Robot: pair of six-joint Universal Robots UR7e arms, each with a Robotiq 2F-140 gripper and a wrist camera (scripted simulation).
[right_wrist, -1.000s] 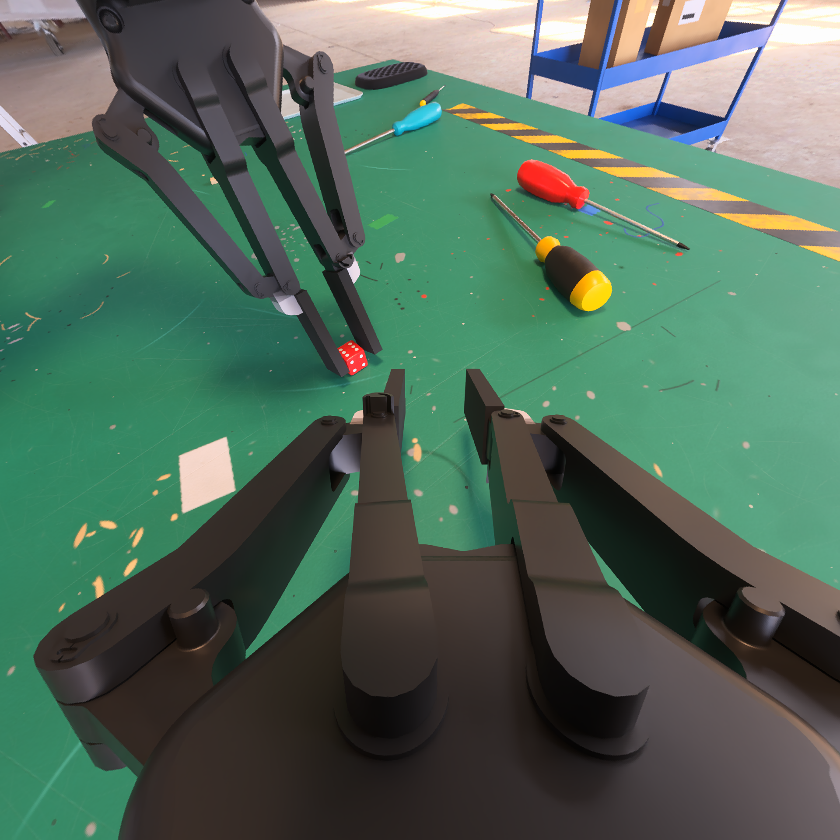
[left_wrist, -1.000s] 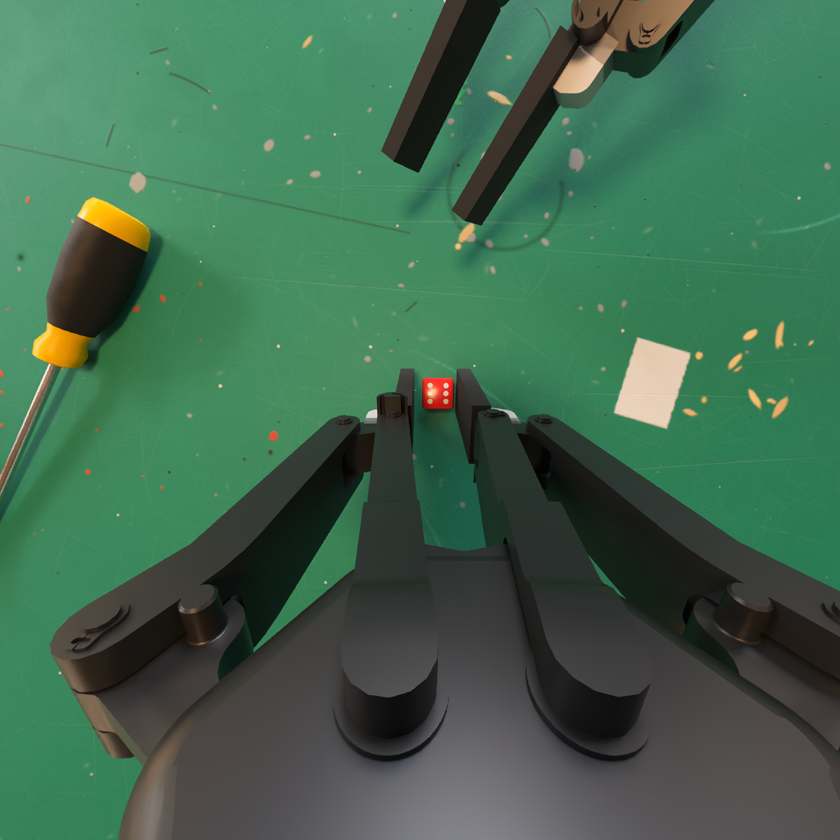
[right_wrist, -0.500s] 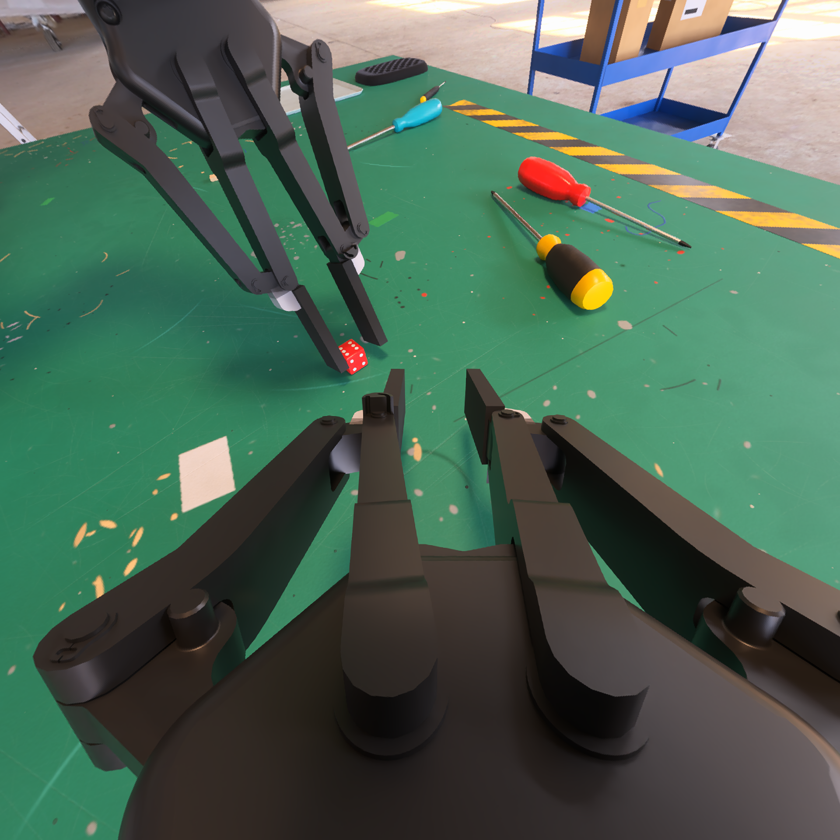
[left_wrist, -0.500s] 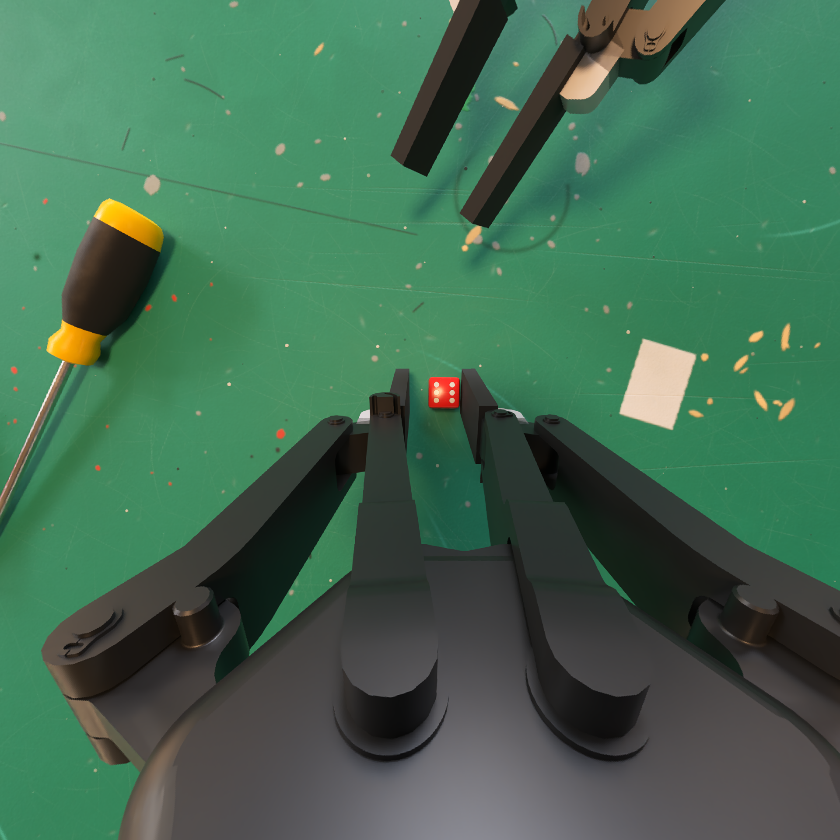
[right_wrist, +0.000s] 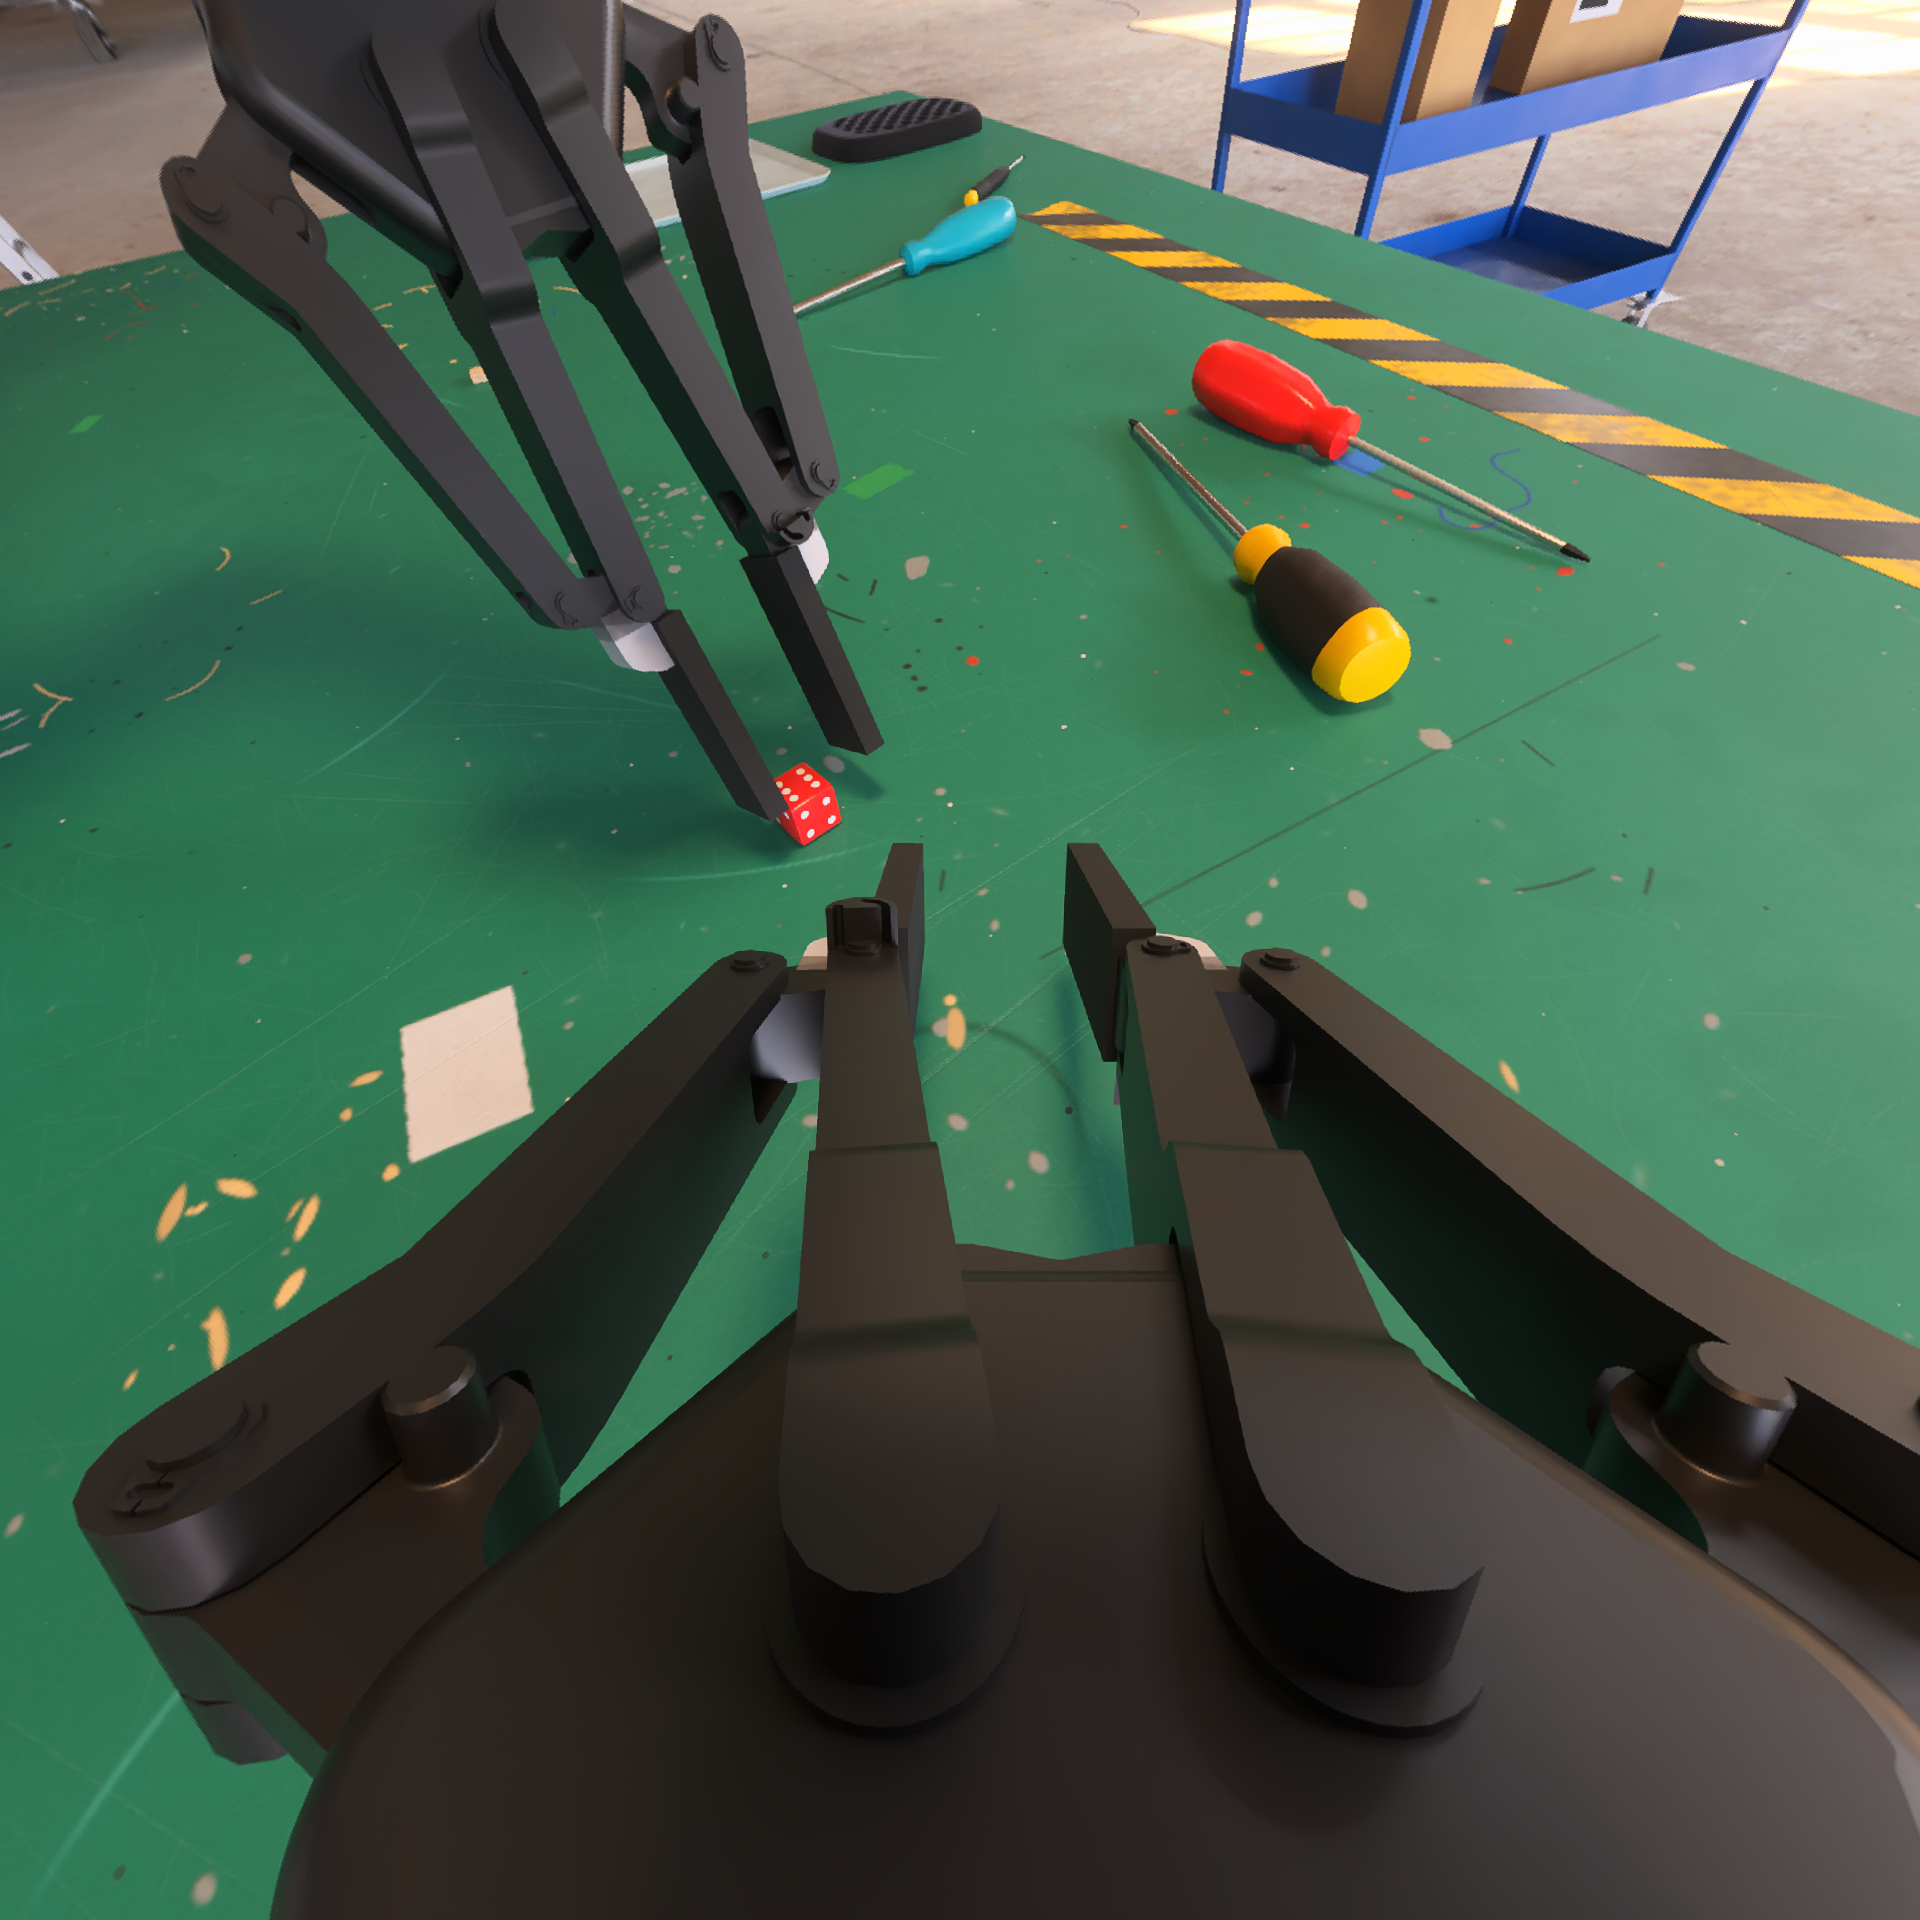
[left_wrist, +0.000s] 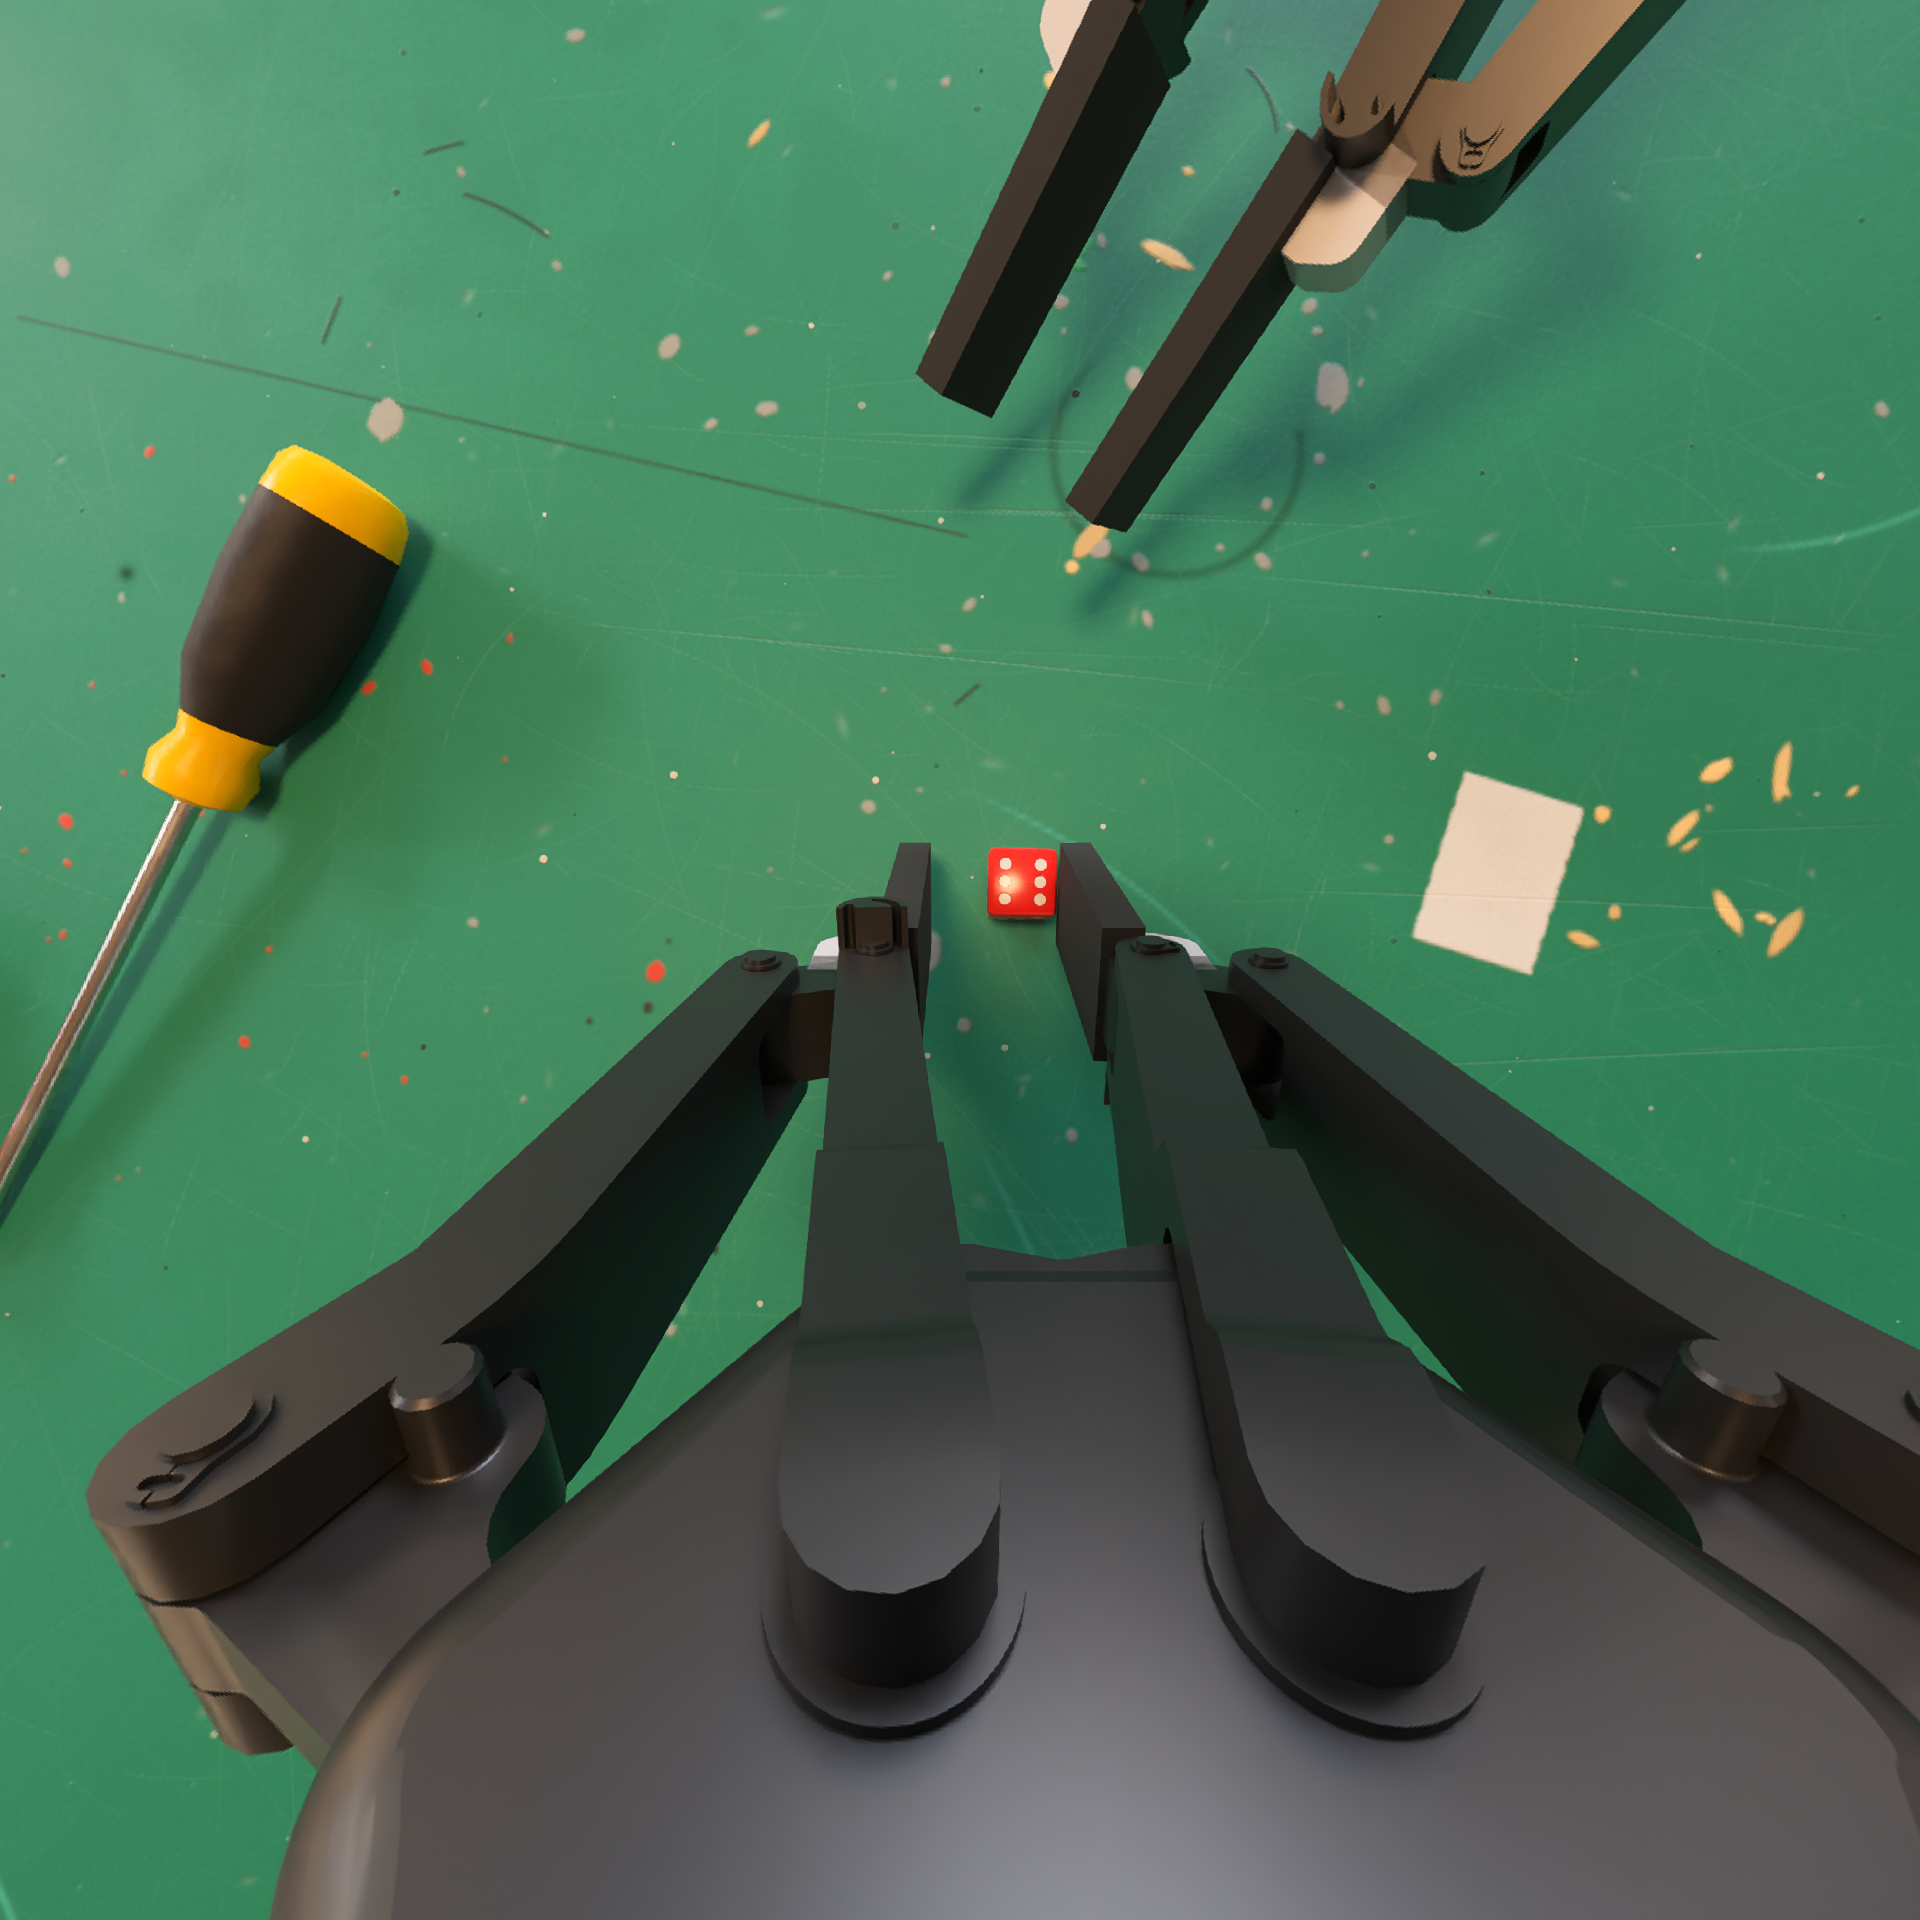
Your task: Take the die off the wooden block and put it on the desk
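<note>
The small red die (left_wrist: 1021, 883) with white pips lies on the green desk (left_wrist: 727, 644), six pips up. My left gripper (left_wrist: 994, 862) is open just above it. Its fingers straddle the die, which lies close beside the right-hand finger, with a gap to the other. In the right wrist view the die (right_wrist: 808, 805) lies at the tip of one finger of the left gripper (right_wrist: 816, 774). My right gripper (right_wrist: 994, 873) is open and empty, hovering low over the desk a short way from the die. It also shows in the left wrist view (left_wrist: 1029, 452). No wooden block is in view.
A black-and-yellow screwdriver (right_wrist: 1320, 613) and a red one (right_wrist: 1273, 400) lie to the right. A teal screwdriver (right_wrist: 956, 234) and a black pad (right_wrist: 894, 125) lie farther back. A beige patch (right_wrist: 462, 1070) marks the desk. A striped edge (right_wrist: 1507, 405) and a blue cart (right_wrist: 1507, 125) lie beyond.
My left gripper's fingers have spread a little wider around the die, which stays on the desk. The left gripper has risen slightly. The right gripper has barely moved.
</note>
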